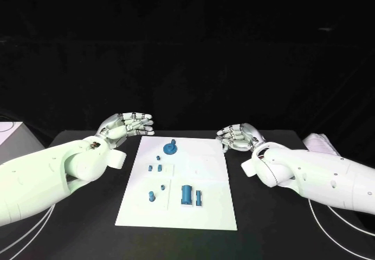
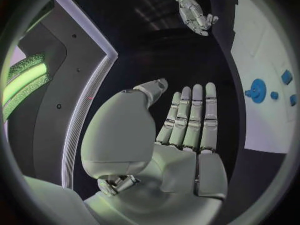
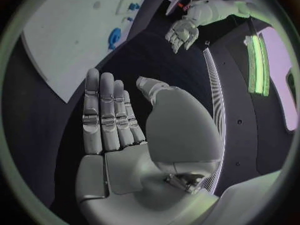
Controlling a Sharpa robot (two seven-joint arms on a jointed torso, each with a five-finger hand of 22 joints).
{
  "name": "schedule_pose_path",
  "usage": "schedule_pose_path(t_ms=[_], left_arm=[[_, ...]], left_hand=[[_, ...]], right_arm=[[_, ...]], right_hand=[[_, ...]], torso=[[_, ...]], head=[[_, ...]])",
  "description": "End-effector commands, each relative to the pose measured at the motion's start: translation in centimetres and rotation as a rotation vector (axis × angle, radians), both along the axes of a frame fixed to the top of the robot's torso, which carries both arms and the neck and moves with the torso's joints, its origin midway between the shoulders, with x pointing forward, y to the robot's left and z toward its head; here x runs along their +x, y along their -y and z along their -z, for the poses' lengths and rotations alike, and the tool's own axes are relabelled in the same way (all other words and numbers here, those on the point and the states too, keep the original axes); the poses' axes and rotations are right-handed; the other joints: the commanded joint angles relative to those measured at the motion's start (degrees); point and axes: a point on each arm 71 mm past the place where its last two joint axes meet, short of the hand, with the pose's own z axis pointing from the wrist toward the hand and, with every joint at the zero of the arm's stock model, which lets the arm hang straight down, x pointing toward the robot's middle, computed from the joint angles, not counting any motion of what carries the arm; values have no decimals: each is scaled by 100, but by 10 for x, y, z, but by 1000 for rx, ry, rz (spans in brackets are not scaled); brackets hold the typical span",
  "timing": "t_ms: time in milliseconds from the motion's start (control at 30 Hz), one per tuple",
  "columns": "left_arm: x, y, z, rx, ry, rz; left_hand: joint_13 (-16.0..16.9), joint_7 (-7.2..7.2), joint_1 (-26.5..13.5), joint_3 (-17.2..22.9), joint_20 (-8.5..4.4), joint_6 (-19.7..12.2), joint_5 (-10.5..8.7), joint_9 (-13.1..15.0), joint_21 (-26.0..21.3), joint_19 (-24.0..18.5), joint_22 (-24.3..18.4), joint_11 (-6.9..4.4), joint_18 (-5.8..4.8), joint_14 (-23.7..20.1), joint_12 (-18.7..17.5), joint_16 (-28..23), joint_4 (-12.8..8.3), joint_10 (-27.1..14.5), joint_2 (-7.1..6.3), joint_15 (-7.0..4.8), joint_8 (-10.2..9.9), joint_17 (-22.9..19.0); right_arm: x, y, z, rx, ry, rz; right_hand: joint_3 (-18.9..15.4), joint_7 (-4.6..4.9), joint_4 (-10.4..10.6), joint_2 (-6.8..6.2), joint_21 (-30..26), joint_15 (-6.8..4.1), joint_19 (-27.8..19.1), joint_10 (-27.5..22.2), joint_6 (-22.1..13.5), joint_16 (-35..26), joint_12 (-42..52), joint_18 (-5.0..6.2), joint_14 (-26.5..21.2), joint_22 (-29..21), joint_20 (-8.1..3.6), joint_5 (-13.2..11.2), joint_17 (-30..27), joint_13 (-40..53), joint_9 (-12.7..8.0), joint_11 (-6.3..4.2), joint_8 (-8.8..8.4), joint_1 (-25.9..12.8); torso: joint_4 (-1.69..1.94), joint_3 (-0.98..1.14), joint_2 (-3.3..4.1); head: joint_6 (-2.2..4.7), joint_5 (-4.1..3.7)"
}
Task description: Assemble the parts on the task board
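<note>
Board (image 1: 209, 184) lies mid-tabletop (image 1: 281, 233), and we see blue parts (image 1: 186, 195) resting on it. Left hand (image 1: 125, 127) and right hand (image 1: 238, 136) hover beside its far corners, fingers extended, empty, touching nothing.

The left robot hand (image 2: 187, 135) has its palm showing, with the fingers (image 2: 195, 116) straight and side by side. The thumb (image 2: 152, 89) sticks out apart from them. Nothing is in this hand. It is over the dark counter (image 2: 162, 50). Beside it lies the white board (image 2: 265, 70), which sits on the counter. On the board is a round blue part (image 2: 257, 91) with a little knob on it. Near that are three small blue parts (image 2: 287, 77), close to the rim of the view. Farther away, the right robot hand (image 2: 197, 17) hangs over the counter with its fingers bent a little, and it holds nothing.
</note>
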Motion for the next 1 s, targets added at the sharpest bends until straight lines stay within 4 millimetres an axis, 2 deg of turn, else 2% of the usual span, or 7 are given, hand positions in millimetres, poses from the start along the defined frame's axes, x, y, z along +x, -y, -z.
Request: schedule_pose_path(t_ms=[33,300,333,533,567,633,1000], left_arm=[[11,-7,2,-103,35,-91],[26,-17,16,-88,35,-195],[24,-13,17,-49,8,-141],[20,-8,19,-44,7,-158],[19,-6,19,-42,7,-164],[15,-2,21,-37,6,-177],[-24,36,28,15,-3,-303]], left_hand=[[3,-30,64,-164,89,-6,-16,-117,-651,107,-424,5,80,59,-518,-812,70,30,8,61,-183,-50],[-1,24,144,-372,211,22,26,-292,-1388,-16,-837,62,54,-189,-893,-1653,116,-113,136,193,-344,-191],[-371,-967,-2253,-2947,-1432,-4443,-832,-1598,-2484,-4557,-1213,-956,-971,-4767,-1302,-3158,-731,-5663,1107,-772,-1835,-1519],[-371,-967,-3264,-2947,-1432,-4443,-832,-1598,-2484,-4557,-1213,-956,-971,-4767,-1302,-3158,-731,-5663,1107,-772,-1835,-1519],[-371,-967,-3430,-2947,-1432,-4443,-832,-1598,-2484,-4557,-1213,-956,-971,-4767,-1302,-3158,-731,-5663,1107,-772,-1835,-1519],[-371,-967,-7748,-2947,-1432,-4443,-832,-1598,-2484,-4557,-1213,-956,-971,-4767,-1302,-3158,-731,-5663,1107,-772,-1835,-1519],[-371,-967,-7748,-2947,-1432,-4443,-832,-1598,-2484,-4557,-1213,-956,-971,-4767,-1302,-3158,-731,-5663,1107,-772,-1835,-1519]], right_arm=[[15,2,0,212,4,-7],[34,-2,2,242,32,-12],[33,1,3,158,16,33],[26,-4,2,189,21,45],[24,-6,2,199,22,49],[19,-11,1,223,25,60],[-27,-42,-15,395,26,151]], right_hand=[[137,147,-113,-11,-65,153,-442,65,40,-883,-614,65,-270,-987,226,-43,-493,-1170,-92,169,-184,-27],[-9,255,-329,79,-58,500,-1207,-131,-17,-1892,-951,79,-876,-2396,554,-78,-1258,-2371,-219,358,-530,-98],[-2735,-922,-1217,1337,-415,-208,-6873,-1898,-4955,-2788,-1538,-977,-2562,-4161,-787,-1187,-4200,-3839,-2014,-554,-1899,-2265],[-2735,-922,-1217,1337,-415,-208,-6873,-6004,-4955,-2788,-1538,-977,-6594,-4161,-787,-1187,-4200,-3839,-2014,-554,-1899,-3263],[-2735,-922,-1217,1337,-415,-208,-6873,-6004,-4955,-2788,-1538,-977,-6594,-4161,-787,-1187,-4200,-3839,-2014,-554,-1899,-7416],[-2735,-922,-1217,1337,-415,-208,-6873,-6004,-4955,-2788,-1538,-977,-6594,-4161,-787,-1187,-4200,-3839,-2014,-554,-1899,-7416],[-2735,-922,-1217,1337,-415,-208,-6873,-6004,-4955,-2788,-1538,-977,-6594,-4161,-787,-1187,-4200,-3839,-2014,-554,-1899,-7416]], torso=[[-1,37,-141],[-41,129,-201],[-20,85,-174],[-138,155,-229],[-170,174,-244],[-219,203,-266],[-250,222,-281]], head=[[190,10],[374,100],[325,83],[415,206],[439,239],[476,289],[500,322]])
